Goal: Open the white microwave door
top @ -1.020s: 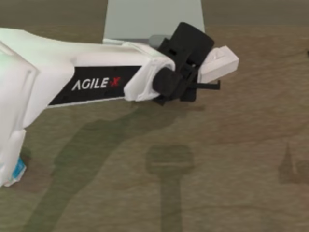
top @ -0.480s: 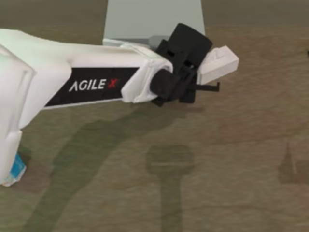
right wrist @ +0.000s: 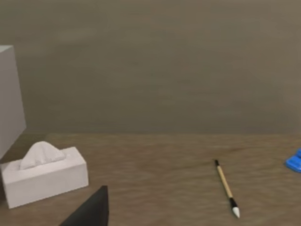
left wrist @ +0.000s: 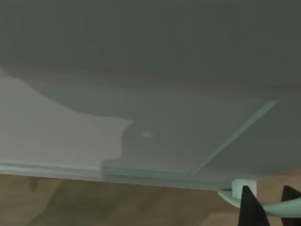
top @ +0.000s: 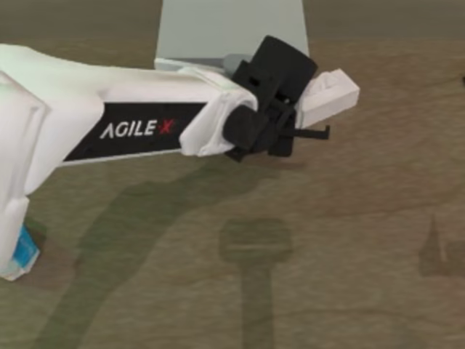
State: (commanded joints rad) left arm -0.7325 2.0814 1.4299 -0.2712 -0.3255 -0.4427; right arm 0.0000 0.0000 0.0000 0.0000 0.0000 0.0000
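Our left gripper (top: 309, 131) reached across to the microwave (top: 231, 29) at the table's far edge. Its fingers (left wrist: 249, 209) straddled the door (left wrist: 188, 136) handle (left wrist: 263, 203), though we could not tell whether they pinched it. Our right arm sat parked, well apart.

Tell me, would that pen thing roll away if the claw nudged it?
Probably. The pen looks slim and round, lying flat on the bare table, so a sideways nudge would likely roll it. It seems light for its length, and its tapered white tip might make it curve as it rolls.
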